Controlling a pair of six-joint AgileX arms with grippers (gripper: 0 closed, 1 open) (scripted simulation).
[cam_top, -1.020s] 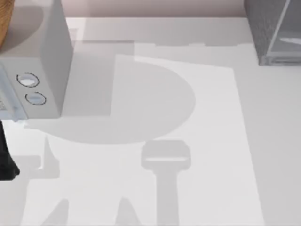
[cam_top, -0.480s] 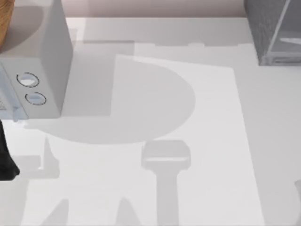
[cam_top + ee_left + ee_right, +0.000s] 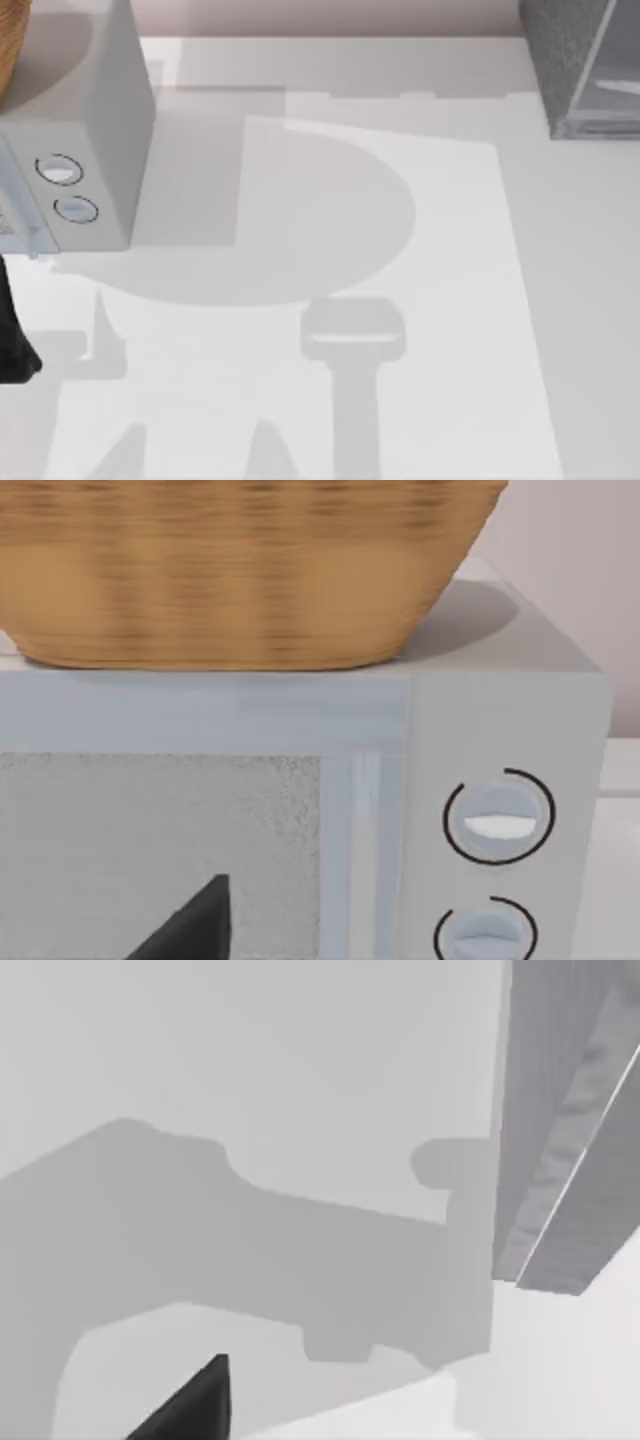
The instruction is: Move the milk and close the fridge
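Left claw (image 3: pixel 190 925): one dark fingertip in the left wrist view, facing the light grey box with two dials (image 3: pixel 497 820); can't tell if wide or narrow. Right claw (image 3: pixel 190 1400): dark tip over the white table (image 3: pixel 250 1080), near the fridge (image 3: pixel 565 1110); spread unclear. From above, fridge (image 3: pixel 585 65) at the table's far right corner, door possibly ajar. Wicker basket (image 3: pixel 240 570) atop the dial box.
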